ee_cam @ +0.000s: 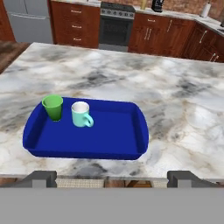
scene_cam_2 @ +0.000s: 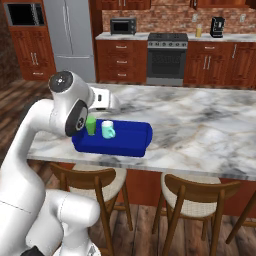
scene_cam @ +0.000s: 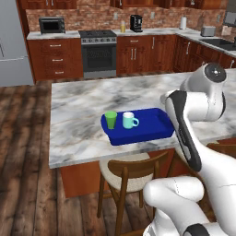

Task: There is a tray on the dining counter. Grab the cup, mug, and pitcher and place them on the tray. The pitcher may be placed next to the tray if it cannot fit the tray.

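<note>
I see the tray [ee_cam: 127, 131] lying on the dining counter [ee_cam: 183, 100], close to the near edge of it. Inside the tray, at its left end in the hand view, the cup [ee_cam: 53, 107] stands upright, and the mug [ee_cam: 81, 114] stands just beside it, also upright, with its handle turned to the right and a little toward me. The two are near each other, but I cannot tell if they touch. The rest of the tray floor is bare blue.

I see the pitcher [scene_cam: 123, 27] far away, on the back worktop [scene_cam: 152, 31] beside the black coffee machine [scene_cam: 135, 23], right of the stove [scene_cam: 98, 53]; it is small there, so I tell only its yellow colour. A toaster oven [scene_cam: 51, 25] sits on the worktop left of the stove, and the grey fridge [scene_cam_2: 72, 37] stands further left.

Under the near edge of the counter I see wooden stools [scene_cam_2: 195, 197] with pale seats.

The gripper [ee_cam: 112, 177] hangs in front of the tray, over the counter edge, and its fingers [ee_cam: 40, 177] are spread wide with nothing between them. In the right base view my own arm covers part of the left end of the tray.
</note>
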Motion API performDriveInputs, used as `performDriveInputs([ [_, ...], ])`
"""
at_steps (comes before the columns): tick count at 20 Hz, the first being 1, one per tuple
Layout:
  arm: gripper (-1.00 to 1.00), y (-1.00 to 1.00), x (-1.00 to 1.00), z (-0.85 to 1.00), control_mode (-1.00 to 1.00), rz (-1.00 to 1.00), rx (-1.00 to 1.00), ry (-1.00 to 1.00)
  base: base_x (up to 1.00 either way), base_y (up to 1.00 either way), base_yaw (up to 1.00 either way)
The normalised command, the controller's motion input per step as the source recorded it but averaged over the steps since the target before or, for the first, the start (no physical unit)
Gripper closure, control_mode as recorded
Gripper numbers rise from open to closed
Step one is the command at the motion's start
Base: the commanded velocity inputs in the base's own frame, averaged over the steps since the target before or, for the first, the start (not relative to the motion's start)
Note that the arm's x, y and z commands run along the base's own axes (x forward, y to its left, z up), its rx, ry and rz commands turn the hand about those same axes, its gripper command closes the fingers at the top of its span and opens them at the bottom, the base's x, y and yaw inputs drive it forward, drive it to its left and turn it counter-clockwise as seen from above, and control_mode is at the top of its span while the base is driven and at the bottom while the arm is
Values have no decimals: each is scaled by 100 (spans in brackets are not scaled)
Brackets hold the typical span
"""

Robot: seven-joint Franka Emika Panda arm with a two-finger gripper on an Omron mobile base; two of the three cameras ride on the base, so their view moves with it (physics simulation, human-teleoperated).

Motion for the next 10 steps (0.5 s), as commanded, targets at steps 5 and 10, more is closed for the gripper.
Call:
performDriveInputs([
  [5, -100, 6, -46, 36, -100, 1, 0, 0, 0, 0, 0],
  [10, -100, 9, -52, 28, -100, 0, 0, 0, 0, 0, 0],
])
